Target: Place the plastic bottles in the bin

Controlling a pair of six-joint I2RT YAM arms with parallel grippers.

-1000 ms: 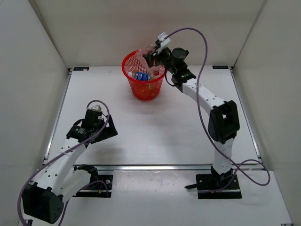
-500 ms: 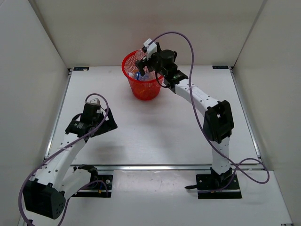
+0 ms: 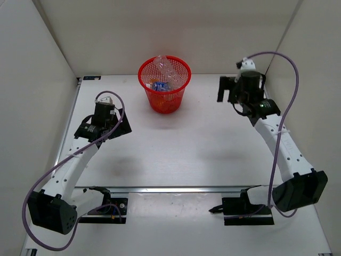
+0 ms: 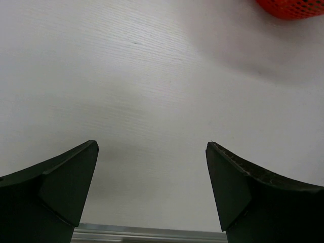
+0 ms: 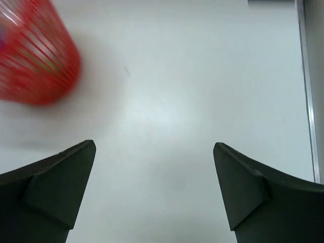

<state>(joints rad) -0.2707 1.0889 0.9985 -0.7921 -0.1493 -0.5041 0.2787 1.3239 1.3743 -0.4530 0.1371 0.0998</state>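
Top view: red bin (image 3: 163, 102) sits upper centre on the table (image 3: 186, 149). Bottles are inside it — a clear bottle (image 3: 167, 68) leans up past the rim, w/ a blue-label bottle (image 3: 159, 85) lower down. Mid-left, the left gripper (image 4: 152, 152) has fingers wide, nothing btwn them. Upper right, well apart from the bin, the right gripper (image 5: 154, 152) — fingers wide too, empty.
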